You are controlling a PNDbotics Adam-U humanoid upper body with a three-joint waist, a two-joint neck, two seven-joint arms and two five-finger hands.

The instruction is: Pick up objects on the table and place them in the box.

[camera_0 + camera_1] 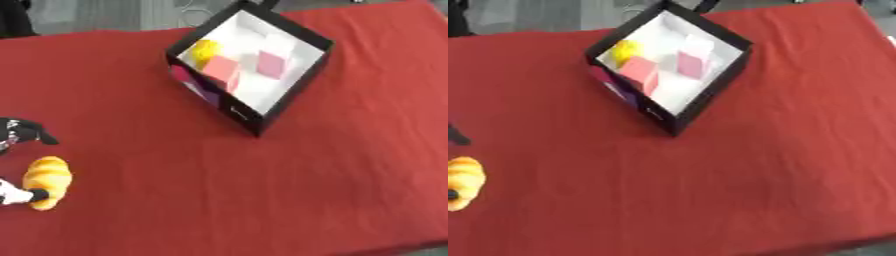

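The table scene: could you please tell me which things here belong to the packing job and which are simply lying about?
Part of the job:
- croissant, at the table's left edge, left hand around it
- box, open
- yellow thing in the box
- two pink blocks in the box

Lying about:
- red tablecloth; nothing else shows on it

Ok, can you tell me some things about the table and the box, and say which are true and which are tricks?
1. The croissant is inside the box. False: it lies on the red cloth, at the left edge.
2. The left hand is at the croissant. True.
3. The box holds a yellow thing and pink blocks. True.
4. The box is blue inside. False: its inside is white, its walls black.
5. The right hand is over the box. False: it shows in no view.
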